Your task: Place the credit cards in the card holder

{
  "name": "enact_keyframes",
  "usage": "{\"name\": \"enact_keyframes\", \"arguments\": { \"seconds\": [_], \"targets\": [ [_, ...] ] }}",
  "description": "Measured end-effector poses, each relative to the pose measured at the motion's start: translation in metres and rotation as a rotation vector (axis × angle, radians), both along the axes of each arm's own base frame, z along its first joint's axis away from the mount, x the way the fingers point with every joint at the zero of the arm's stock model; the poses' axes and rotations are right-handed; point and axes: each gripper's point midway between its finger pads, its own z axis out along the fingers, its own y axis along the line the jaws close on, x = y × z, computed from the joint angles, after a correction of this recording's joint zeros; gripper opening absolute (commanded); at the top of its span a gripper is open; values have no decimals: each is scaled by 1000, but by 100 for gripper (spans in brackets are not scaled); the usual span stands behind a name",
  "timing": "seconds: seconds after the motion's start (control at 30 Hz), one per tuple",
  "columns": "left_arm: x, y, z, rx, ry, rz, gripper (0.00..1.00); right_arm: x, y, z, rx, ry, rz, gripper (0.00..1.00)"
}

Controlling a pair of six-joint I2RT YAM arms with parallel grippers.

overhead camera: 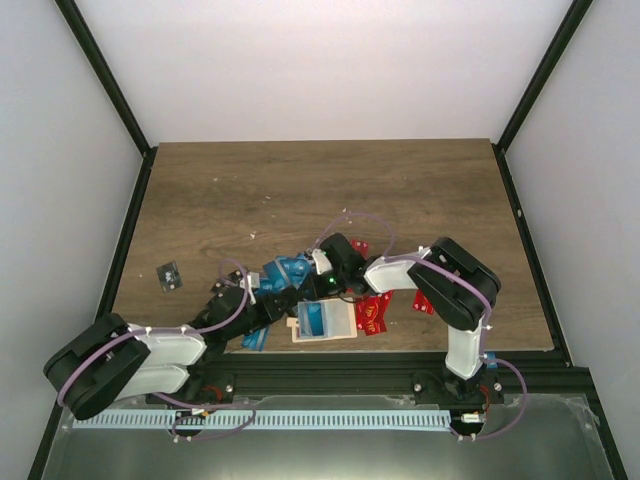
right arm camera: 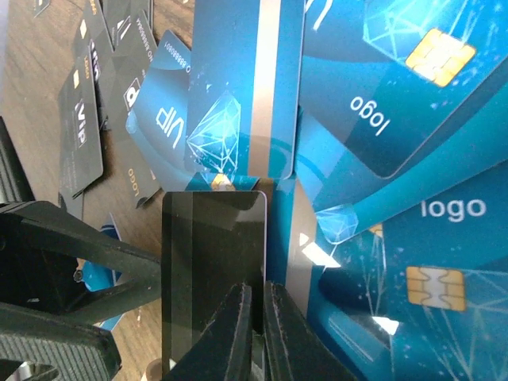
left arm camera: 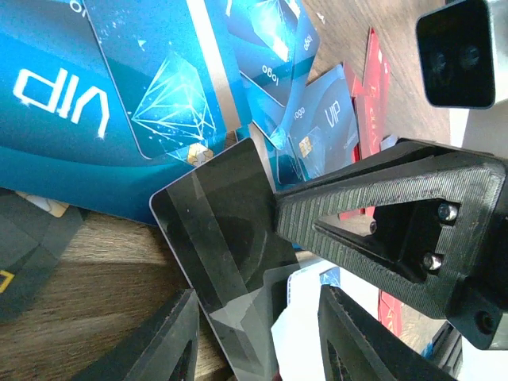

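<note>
Several credit cards lie in a loose pile: blue ones in the middle and red ones to the right. The pale beige card holder lies at the near edge with a blue card on it. My right gripper is shut on the edge of a black card above the blue cards. In the left wrist view this black card sits between the spread fingers of my open left gripper, and the right gripper's finger reaches in from the right. Both grippers meet over the pile.
A single black card lies apart at the left. More red cards lie by the right arm. Dark cards lie on the wood left of the blue ones. The table's near edge runs just in front of the holder.
</note>
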Motion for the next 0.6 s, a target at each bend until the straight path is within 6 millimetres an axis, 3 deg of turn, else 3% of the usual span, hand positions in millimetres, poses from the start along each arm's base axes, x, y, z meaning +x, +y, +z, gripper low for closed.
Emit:
{"name": "enact_keyframes", "arguments": {
  "seconds": [0.43, 0.6],
  "targets": [
    [5, -1, 14, -54, -55, 18, 44, -7, -4, 2, 105, 108, -3, 11],
    [5, 0, 8, -39, -43, 21, 37, -6, -5, 1, 111, 124, -9, 11]
  ]
}}
